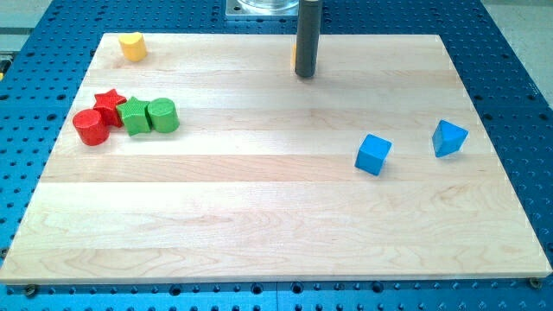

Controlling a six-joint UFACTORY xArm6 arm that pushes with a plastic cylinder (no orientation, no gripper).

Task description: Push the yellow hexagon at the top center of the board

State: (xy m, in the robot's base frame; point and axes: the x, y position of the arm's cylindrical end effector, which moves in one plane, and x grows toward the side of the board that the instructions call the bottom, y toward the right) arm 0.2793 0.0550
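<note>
While tip [306, 74] hides yellow block [295, 53]; top edge close.

- Single view on record; no second view to share ground with it.
- Camera stands above the near edge of the wooden board [259, 216], looking down and toward the far side at a slant.
- The board narrows toward its far edge, consistent with that tilt.
- Moderate range: the whole board shows, with blue perforated table [518, 104] on the left, right and near sides.
- The rod [306, 39] enters from the far edge, its upper part cut off.
</note>
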